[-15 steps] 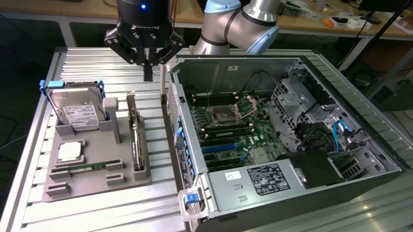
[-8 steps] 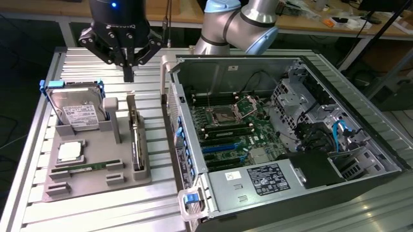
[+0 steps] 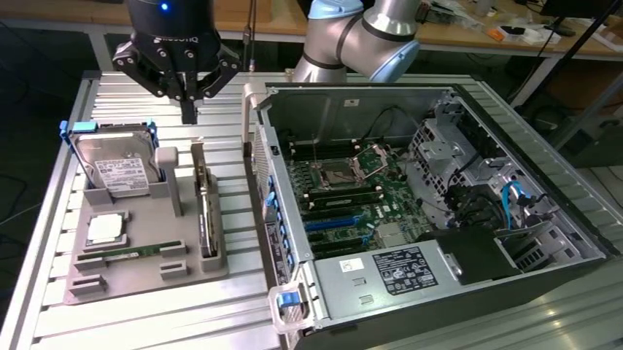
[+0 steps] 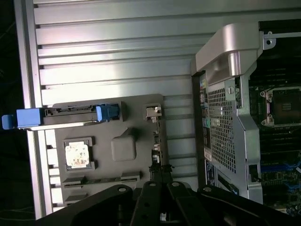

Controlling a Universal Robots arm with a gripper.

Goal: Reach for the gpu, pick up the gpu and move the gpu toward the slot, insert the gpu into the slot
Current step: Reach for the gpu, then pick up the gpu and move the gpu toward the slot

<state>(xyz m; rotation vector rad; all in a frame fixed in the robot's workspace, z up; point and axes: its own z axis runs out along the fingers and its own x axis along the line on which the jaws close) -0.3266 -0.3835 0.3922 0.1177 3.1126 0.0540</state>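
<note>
Labels on hard drive [image 3: 115,171], power supply [image 3: 397,268]: print unreadable.

The hand [image 3: 189,109] hangs upright with its tip pointing straight down, on the exterior view's left. Its two black fingers [image 3: 188,96] are pressed together into one narrow tip, with the outer linkages folded in on both sides. A blue light glows on its dark body. Behind it, the silver arm [image 3: 362,33] bends at a grey-blue elbow joint.

The gpu [image 3: 204,211] edge-on in grey holder [image 3: 146,273], broad face hidden; computer case [image 4: 225,94] cut off in the wrist view.
</note>
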